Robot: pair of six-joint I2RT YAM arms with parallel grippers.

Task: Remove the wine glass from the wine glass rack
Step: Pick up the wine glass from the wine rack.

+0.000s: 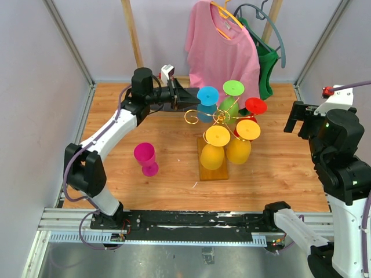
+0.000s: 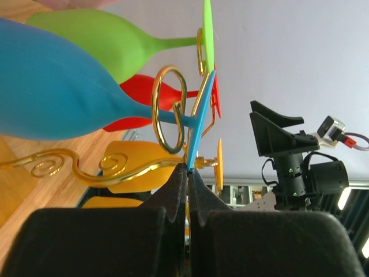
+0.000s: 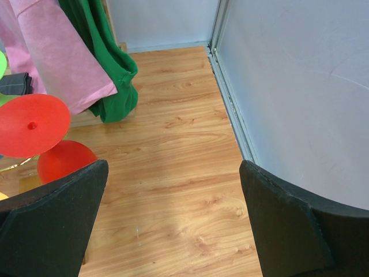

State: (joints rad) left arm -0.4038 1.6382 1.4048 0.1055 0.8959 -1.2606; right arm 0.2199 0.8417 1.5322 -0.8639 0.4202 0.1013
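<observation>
L fingers [image 2: 176, 190] fully closed, tips right at the rim of the foot of the opaque blue wine glass [image 2: 52, 86]; I can't tell whether that rim is nipped between them or only touched. Blue wine glass hangs bowl-down by its foot in a spiral arm of the thin gold-wire wine glass rack [image 1: 213, 172] w/ honey-brown wood base block, mid-bench [image 1: 272, 168], next to green glass [image 1: 233, 88], red glass [image 1: 255, 105] and two yellow glasses [image 1: 212, 156]; a magenta wine glass [image 1: 145, 155] stands on the bench, L of the rack and apart from it. R fingers [image 3: 52, 225] spread wide w/ nothing between them, hovering over the bench's R side, well apart from the rack.
</observation>
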